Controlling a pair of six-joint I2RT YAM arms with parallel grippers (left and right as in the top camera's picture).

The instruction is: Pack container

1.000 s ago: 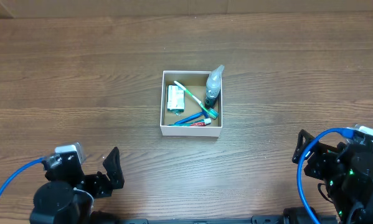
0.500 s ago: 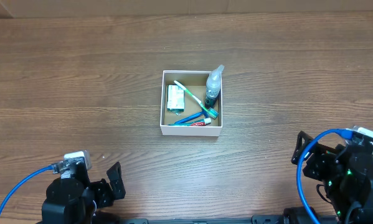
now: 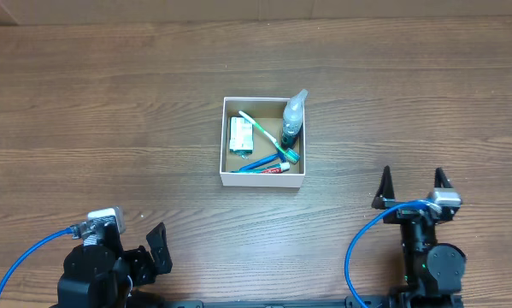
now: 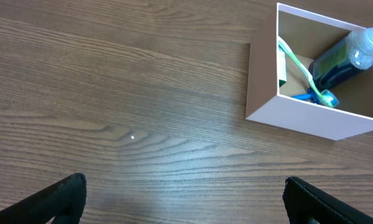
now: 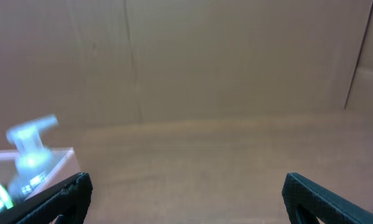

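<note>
The container (image 3: 262,180), a square white box with a brown inside, stands mid-table. In it are a clear spray bottle (image 3: 293,115) upright at the right, a green toothbrush (image 3: 266,135), a green-white packet (image 3: 241,134) and a blue tube (image 3: 261,163). My left gripper (image 3: 153,250) is open and empty at the near left edge, well short of the box. Its wrist view shows the box (image 4: 304,118), the bottle (image 4: 347,57) and the toothbrush (image 4: 296,61) at upper right. My right gripper (image 3: 412,190) is open and empty at the near right. Its blurred view catches the bottle (image 5: 29,152) and a box corner (image 5: 58,163) at far left.
Bare wood tabletop (image 3: 110,128) surrounds the box on all sides. A brown cardboard wall (image 5: 236,56) stands behind the table's far edge. Blue cables (image 3: 16,257) trail from both arms at the near edge.
The left arm drew back toward the near edge and then held still. The right arm swung in from the right edge and now points forward with its fingers spread.
</note>
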